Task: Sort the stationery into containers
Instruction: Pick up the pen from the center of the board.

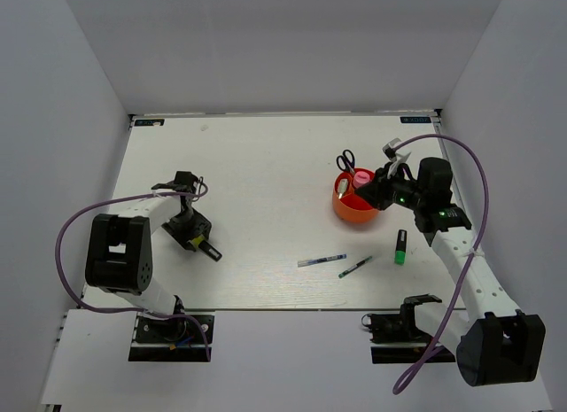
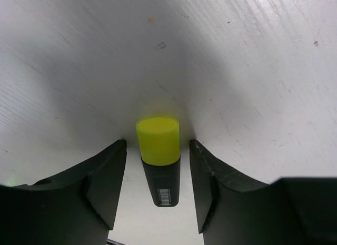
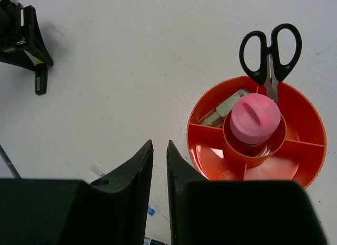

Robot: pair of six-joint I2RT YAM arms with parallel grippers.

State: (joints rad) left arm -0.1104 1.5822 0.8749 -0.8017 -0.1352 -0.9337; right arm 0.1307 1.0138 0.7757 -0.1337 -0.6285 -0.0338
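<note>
A yellow highlighter (image 2: 158,142) with a black body lies on the table between the fingers of my left gripper (image 2: 158,150). The jaws are open, with a gap on each side of it. From above, the left gripper (image 1: 190,229) stands at the left of the table over the highlighter (image 1: 207,249). The orange-red cup (image 3: 210,145) holds the black-handled scissors (image 3: 271,50), the pink-capped glue tube (image 3: 255,118) in its middle well and a pale-green piece (image 3: 224,105). My right gripper (image 3: 159,146) hovers at the right edge of the cup, its jaws a narrow slit apart and empty.
A green highlighter (image 1: 400,246) lies right of the cup (image 1: 347,213). A blue-white pen (image 1: 322,261) and a green pen (image 1: 354,268) lie near the table's front edge. White walls close in the table on three sides.
</note>
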